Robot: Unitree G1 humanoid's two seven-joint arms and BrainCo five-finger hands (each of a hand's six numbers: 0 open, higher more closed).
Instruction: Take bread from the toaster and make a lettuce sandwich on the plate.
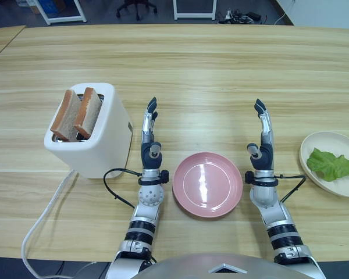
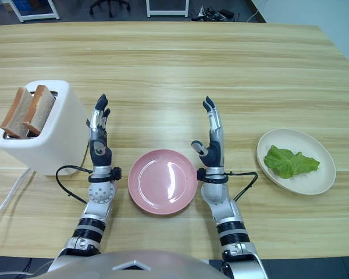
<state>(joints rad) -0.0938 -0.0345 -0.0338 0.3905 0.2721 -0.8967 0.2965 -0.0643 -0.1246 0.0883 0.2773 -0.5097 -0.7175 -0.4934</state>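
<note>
Flanking the empty pink plate [image 1: 207,184] in the left eye view, left hand [image 1: 150,148] and right hand [image 1: 262,148] hold nothing, fingers straight. Both bread slices [image 1: 77,113] stand in the toaster [image 1: 102,142], so no step is done yet. In the right eye view, lettuce [image 2: 291,161] waits on its cream dish [image 2: 314,183] near the worktop [image 2: 163,70] edge, with open room ahead.

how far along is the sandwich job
Nothing looks done. Both bread slices sit in the toaster, the lettuce lies on the cream plate, the pink plate is bare. The left hand and right hand are open, holding nothing. Every step is left.
</note>
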